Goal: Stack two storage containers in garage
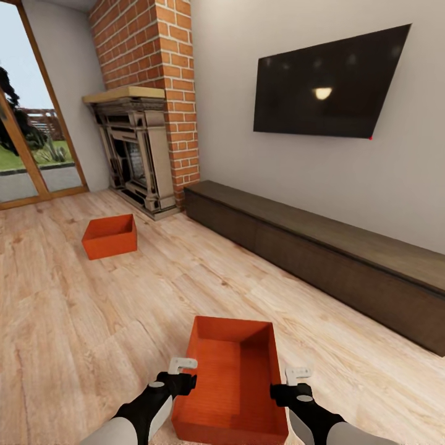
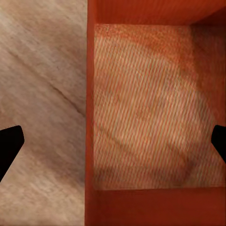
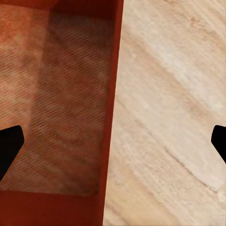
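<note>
Light wood plank floor (image 1: 74, 321) of the living room across the whole head view. Behind it, a plain grey wall (image 1: 395, 185) with a black TV (image 1: 327, 86) mounted on it and a long dark low cabinet (image 1: 321, 247) along its base. Red brick fireplace (image 1: 148, 105) in the corner, glass doors (image 1: 31, 130) beside it at far left.

2 orange-red storage containers, both open-topped, both on the planks, well apart from each other. Near container (image 1: 232, 377) directly ahead of the robot, between the 2 arms. Far container (image 1: 110, 236) further off to the left, near the fireplace hearth.

Left claw (image 1: 183, 366) just beside the near container's left wall, above it; in the left wrist view (image 2: 113, 141) spread wide, 1 dark fingertip (image 2: 8, 146) over floor, the other over the bin's inside, the wall between them. Right claw (image 1: 299, 374) at the right wall; in the right wrist view (image 3: 113, 141) likewise spread wide astride that wall. Nothing pinched by either.
</note>
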Robot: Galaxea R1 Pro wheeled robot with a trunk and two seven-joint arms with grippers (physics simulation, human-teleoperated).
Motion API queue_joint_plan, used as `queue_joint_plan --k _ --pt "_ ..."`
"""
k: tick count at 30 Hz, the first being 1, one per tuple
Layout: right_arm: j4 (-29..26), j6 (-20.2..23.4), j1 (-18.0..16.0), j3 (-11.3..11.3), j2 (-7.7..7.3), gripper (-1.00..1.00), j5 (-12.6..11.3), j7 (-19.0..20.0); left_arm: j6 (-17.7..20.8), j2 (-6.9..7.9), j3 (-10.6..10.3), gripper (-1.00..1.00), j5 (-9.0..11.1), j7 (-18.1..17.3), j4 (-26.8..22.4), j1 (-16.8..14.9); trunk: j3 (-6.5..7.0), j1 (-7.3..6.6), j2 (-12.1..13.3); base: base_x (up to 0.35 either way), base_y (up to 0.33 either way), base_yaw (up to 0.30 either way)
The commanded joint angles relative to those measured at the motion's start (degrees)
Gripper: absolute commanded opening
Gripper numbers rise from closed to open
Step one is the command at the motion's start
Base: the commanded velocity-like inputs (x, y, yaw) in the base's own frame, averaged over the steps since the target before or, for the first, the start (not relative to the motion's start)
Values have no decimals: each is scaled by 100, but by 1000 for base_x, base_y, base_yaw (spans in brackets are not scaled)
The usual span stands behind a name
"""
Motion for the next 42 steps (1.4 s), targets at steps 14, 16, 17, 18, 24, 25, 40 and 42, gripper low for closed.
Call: queue_joint_plan --k 14,16,17,18,24,25,40,42 --pt "3 -17 -4 51 -23 100 -54 -20 39 -3 9 100 -51 13 -24 0 -56 -1 -2 4 0 18" --pt "3 -18 -4 51 -20 100 -54 -20 69 -3 10 100 -59 10 -24 0 -56 -1 -2 196 0 0" --pt "3 -19 -4 51 -19 100 -54 -20 74 -1 2 100 -63 5 -22 0 -56 -1 -2 251 0 0" --pt "3 -20 -4 51 -18 100 -54 -20 76 0 -2 100 -64 3 -21 0 -56 -1 -2 265 0 0" --pt "3 -19 -4 51 -18 100 -54 -20 49 5 -18 100 -145 -3 -37 0 -56 -1 -2 309 0 0" --pt "3 -20 -4 51 -18 100 -54 -20 42 6 -17 100 -149 -3 -45 0 -56 -1 -2 296 0 0" --pt "3 -8 -4 51 5 100 -59 -89 22 6 -12 100 -156 4 -68 0 -56 -1 -2 44 0 -28" --pt "3 -11 -4 51 10 100 -61 -148 22 6 -14 100 -156 3 -68 0 -56 -1 -2 0 0 -219"
